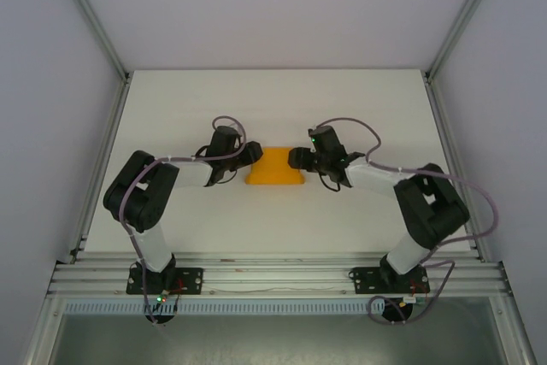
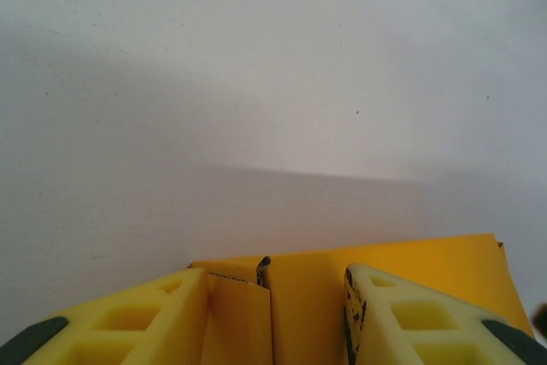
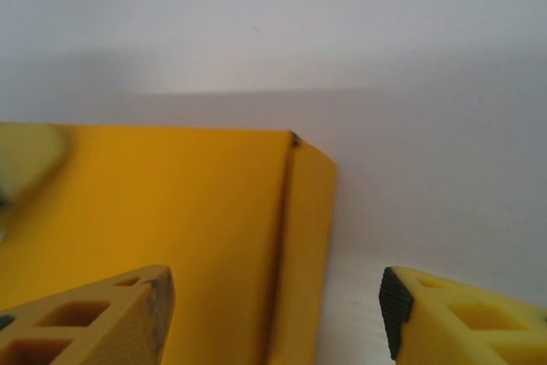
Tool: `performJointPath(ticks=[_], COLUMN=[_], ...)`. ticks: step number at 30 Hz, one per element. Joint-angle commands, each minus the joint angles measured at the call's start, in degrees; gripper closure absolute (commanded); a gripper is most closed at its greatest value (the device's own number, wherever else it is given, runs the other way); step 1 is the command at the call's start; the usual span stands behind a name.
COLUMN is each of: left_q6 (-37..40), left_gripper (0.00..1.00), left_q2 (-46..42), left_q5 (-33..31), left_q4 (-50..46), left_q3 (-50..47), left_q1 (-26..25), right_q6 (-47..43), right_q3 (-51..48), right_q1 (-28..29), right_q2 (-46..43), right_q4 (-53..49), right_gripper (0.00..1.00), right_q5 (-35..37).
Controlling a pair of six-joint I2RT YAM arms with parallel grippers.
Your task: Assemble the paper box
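Now mid-fold, by the look of it.

Box (image 1: 275, 168): lies at the middle of the desk (image 1: 273, 100), partly formed. Runs its long axis left to right, with one short end toward each hand.

Left hand (image 1: 255, 156): meets the box at its left end, low and level. Stands at middling width in its wrist view, fingers (image 2: 128, 326) apart, with a raised flap (image 2: 241, 314) and its crease between them. Touches that flap with one finger and hangs the other over the box's flat card. Shows no pinch on anything thin, so reads as parted, not gripping.

Right hand (image 1: 296, 158): meets the box at its right end. Stands wide, straddling the end panel (image 3: 309, 245) beyond its crease, with one finger above the box's card and the other off the box over bare desk. Holds nothing.

Equally near, both of them, facing each other along the long axis with the box between.

Seems to call next for closing inward from both ends, the right on the panel it straddles and the left on its flap, then pressing along that axis. Risks shoving the light card sideways across the desk if one side closes first.
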Motion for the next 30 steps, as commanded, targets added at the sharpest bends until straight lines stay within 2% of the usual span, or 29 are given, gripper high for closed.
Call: performJointPath(ticks=[1, 4, 10, 16, 20, 25, 28, 30], left_q6=[3.1, 4.9, 6.6, 6.9, 6.7, 4.9, 4.1, 3.7], left_gripper=[0.51, 0.47, 0.29, 0.27, 0.35, 0.57, 0.67, 0.77], left_q2=[0.3, -2.1, -6.6, -7.6, -6.0, -4.8, -3.9, -2.9], left_q5=[-1.0, -1.8, -2.5, 2.0, 6.4, 9.9, 12.0, 13.8], left_q4=[-5.0, -8.6, -14.6, -14.6, -13.1, -7.3, -3.4, -1.4], left_q3=[1.1, 2.9, 4.1, 1.3, -0.1, -3.6, -5.4, -6.1], left_q1=[-0.5, -0.4, -0.3, -0.3, 0.3, 2.1, 2.8, 3.3], right_q6=[0.3, 1.7, 4.8, 5.4, 4.9, 5.5, 7.3, 8.1], right_q3=[-0.2, -1.5, -3.4, -3.8, -3.2, -3.1, -3.4, -3.4], right_q1=[0.0, 0.1, 0.0, 0.0, -0.2, -0.8, -1.6, -2.0], right_q2=[2.9, 4.2, 4.4, 3.8, 2.7, 0.9, -0.3, -0.8], right_q4=[0.3, 2.0, 5.2, 5.0, 3.2, 2.9, 4.4, 5.4], right_gripper=[0.41, 0.44, 0.44, 0.44, 0.41, 0.36, 0.32, 0.29], right_q5=[-2.7, -2.5, -4.0, -3.0, -2.6, -3.5, -6.0, -7.8])
